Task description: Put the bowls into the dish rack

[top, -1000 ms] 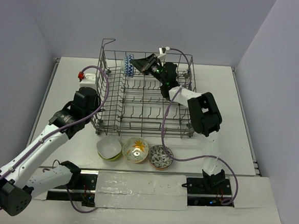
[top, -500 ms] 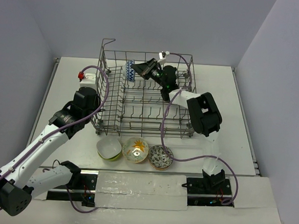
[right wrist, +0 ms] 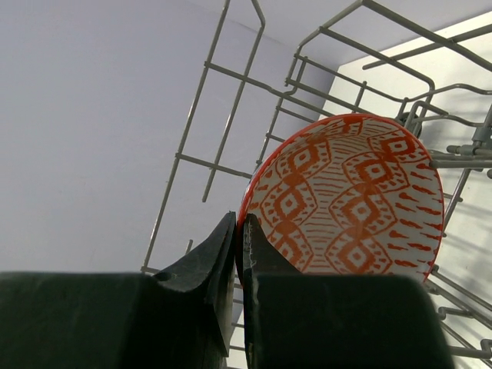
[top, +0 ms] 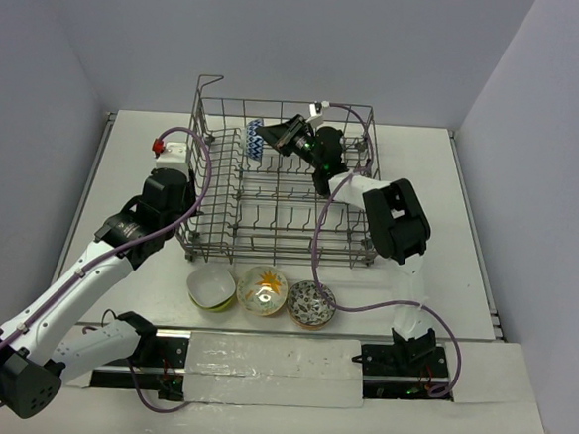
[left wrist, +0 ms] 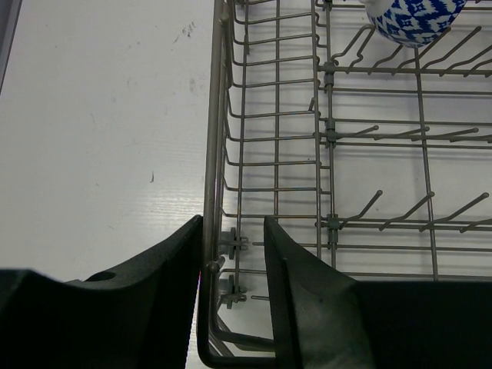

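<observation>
The grey wire dish rack (top: 273, 238) stands at mid-table. My right gripper (top: 268, 136) reaches into its back left part and is shut on the rim of a bowl (right wrist: 350, 196) that shows a red-orange pattern in the right wrist view (right wrist: 239, 223). From above, the bowl (top: 254, 135) at those fingertips stands on edge and shows blue-white; the left wrist view also shows it (left wrist: 415, 15). My left gripper (top: 192, 215) is open, its fingers either side of the rack's near-left corner wire (left wrist: 209, 231). The lime-green (top: 211, 288), yellow-floral (top: 262, 290) and dark-marked white (top: 310, 303) bowls sit in front of the rack.
The white piece with a red part left of the rack is the camera mount on the left arm's wrist, with the purple cable (top: 200, 166) running from it. The rack's raised wire loop (top: 211, 76) is at its back left corner. Walls close in on the table on three sides.
My right gripper has drawn back slightly to the right and tipped the bowl more onto its edge among the back tines. The left arm has not moved.
</observation>
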Robot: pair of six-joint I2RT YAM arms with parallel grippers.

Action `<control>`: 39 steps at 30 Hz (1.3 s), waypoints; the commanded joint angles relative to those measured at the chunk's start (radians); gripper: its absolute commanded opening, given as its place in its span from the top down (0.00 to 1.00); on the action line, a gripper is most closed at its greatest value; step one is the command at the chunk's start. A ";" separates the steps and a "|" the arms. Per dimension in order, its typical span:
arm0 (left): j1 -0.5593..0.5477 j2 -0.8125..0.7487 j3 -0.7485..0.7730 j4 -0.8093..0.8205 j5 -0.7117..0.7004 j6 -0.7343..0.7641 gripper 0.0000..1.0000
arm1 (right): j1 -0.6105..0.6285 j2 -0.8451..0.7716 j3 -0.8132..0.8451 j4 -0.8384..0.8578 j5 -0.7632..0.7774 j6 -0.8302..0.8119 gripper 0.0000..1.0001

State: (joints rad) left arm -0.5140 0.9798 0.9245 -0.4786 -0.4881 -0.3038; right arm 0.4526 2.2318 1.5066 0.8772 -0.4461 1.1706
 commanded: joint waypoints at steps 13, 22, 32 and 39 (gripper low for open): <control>-0.004 0.002 -0.004 0.000 0.040 0.002 0.50 | -0.028 0.061 0.049 -0.006 -0.065 0.031 0.60; -0.004 0.002 -0.003 -0.002 0.042 0.002 0.49 | -0.043 0.023 0.047 -0.099 -0.075 -0.014 0.26; -0.004 0.000 -0.001 -0.005 0.042 0.003 0.47 | -0.063 -0.116 0.141 -0.532 -0.002 -0.226 0.00; -0.004 -0.009 -0.001 -0.005 0.036 0.002 0.45 | -0.066 -0.169 0.271 -0.822 0.083 -0.351 0.00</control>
State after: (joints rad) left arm -0.5148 0.9798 0.9245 -0.4755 -0.4660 -0.3046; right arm 0.4248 2.1559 1.6894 0.1829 -0.4435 0.9241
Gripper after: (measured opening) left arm 0.547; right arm 0.997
